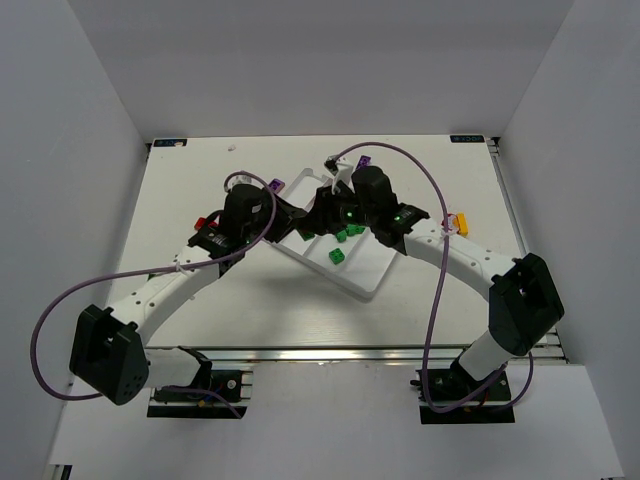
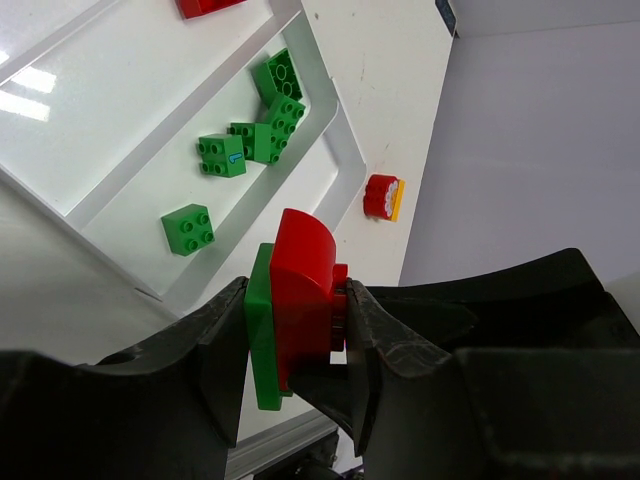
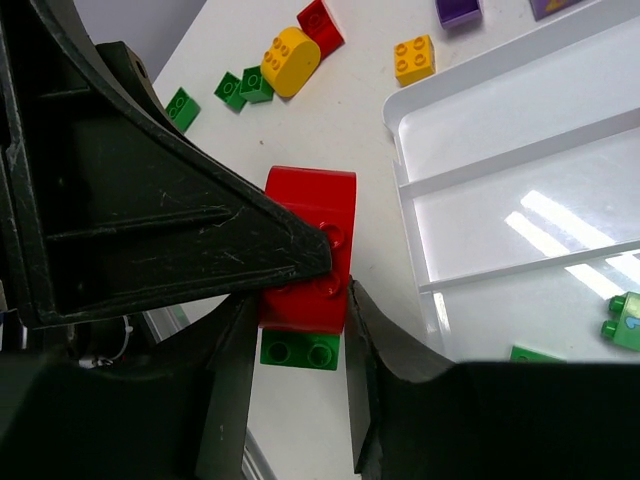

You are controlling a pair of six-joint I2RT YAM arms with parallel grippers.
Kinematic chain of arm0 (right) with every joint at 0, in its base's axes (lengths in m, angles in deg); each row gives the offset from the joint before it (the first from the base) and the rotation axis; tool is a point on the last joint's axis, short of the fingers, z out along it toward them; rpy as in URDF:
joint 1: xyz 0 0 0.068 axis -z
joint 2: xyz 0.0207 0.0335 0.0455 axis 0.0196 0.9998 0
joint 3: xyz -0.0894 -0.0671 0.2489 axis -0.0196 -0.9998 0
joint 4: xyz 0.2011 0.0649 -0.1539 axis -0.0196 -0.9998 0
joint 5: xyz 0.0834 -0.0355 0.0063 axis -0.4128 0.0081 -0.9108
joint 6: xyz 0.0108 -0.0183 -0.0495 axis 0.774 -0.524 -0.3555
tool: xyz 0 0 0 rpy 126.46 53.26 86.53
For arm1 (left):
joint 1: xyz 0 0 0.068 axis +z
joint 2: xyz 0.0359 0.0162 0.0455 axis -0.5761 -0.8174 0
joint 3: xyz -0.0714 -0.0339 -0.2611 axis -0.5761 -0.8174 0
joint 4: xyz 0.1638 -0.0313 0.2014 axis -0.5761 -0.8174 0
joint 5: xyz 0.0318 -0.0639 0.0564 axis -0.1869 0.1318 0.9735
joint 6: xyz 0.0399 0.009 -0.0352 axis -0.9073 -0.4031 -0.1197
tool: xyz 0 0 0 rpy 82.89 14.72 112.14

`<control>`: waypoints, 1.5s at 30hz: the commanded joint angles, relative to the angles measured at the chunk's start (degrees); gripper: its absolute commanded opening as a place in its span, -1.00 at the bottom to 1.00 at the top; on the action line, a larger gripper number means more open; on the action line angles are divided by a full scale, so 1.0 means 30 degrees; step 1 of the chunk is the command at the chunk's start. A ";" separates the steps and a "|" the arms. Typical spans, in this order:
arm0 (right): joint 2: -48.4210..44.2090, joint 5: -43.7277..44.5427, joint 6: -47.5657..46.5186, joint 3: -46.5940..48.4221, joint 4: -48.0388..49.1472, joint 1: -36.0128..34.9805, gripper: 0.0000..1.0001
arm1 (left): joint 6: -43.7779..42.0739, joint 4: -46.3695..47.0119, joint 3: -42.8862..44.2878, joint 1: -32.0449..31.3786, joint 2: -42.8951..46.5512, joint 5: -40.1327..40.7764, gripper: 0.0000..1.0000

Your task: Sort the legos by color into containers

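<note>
A red brick (image 2: 305, 300) stuck to a green plate (image 2: 262, 330) hangs between both grippers over the left end of the white tray (image 1: 366, 277). My left gripper (image 2: 300, 335) is shut on this stack, one finger on the green plate and one on the red studs. My right gripper (image 3: 300, 335) is shut on the same stack (image 3: 310, 250), with the green piece (image 3: 300, 352) nearest its palm. The two grippers meet in the top view, left (image 1: 300, 218) and right (image 1: 326, 214). Several green bricks (image 2: 245, 150) lie in one tray compartment. A red brick (image 2: 205, 5) lies in another.
Loose on the table left of the tray are a round yellow brick (image 3: 290, 60), a red brick (image 3: 322, 22), a small yellow brick (image 3: 413, 58), green bricks (image 3: 243, 88) and purple bricks (image 3: 457, 10). A red-and-yellow brick (image 1: 461, 222) lies to the right.
</note>
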 commanded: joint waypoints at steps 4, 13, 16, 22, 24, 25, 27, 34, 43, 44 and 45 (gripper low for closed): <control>0.0031 -0.0877 -0.0175 0.0645 0.1442 0.0302 -0.70 | 0.0765 0.1160 -0.0426 -0.0102 0.1097 -0.0855 -0.96; -0.0056 -0.2576 -0.0087 0.0733 0.1734 0.1416 -1.00 | 0.0739 0.0926 -0.0193 -0.0102 0.2093 0.0170 0.26; -0.0173 -0.2928 0.0000 0.0733 0.1822 0.1592 -1.00 | 0.0475 0.1043 -0.0076 -0.0072 0.2472 0.1252 0.42; -0.0232 -0.3426 0.0264 0.0733 0.1881 0.1855 -1.00 | -0.0110 0.1336 0.0071 -0.0043 0.3000 0.1839 0.48; -0.0320 -0.3573 0.0555 0.0762 0.1910 0.2234 -1.00 | -0.0549 0.1541 0.0042 -0.0043 0.3322 0.2160 0.48; -0.0407 -0.3602 0.1021 0.0791 0.2172 0.2411 -1.00 | -0.1132 0.1686 -0.0016 -0.0043 0.3730 0.2249 0.48; -0.0437 -0.3894 0.1609 0.1025 0.2262 0.3111 -1.00 | -0.1663 0.2389 -0.0484 -0.0043 0.4258 0.2425 0.47; -0.0379 -0.2989 0.2286 0.3250 0.1618 0.4024 -1.00 | -0.3216 0.3880 -0.1598 -0.0072 0.4643 0.0587 0.41; -0.0437 -0.2108 0.2608 0.2843 0.1442 0.4024 -1.00 | -0.3247 0.6461 -0.1687 -0.0043 0.2300 -0.3052 0.34; -0.0466 -0.2109 0.2608 0.2785 0.1442 0.4024 -1.00 | -0.3247 0.6608 -0.1658 -0.0043 0.2153 -0.3256 0.35; -0.0554 -0.2080 0.2637 0.2610 0.1529 0.4024 -1.00 | -0.3189 0.6755 -0.1657 -0.0043 0.2036 -0.3316 0.35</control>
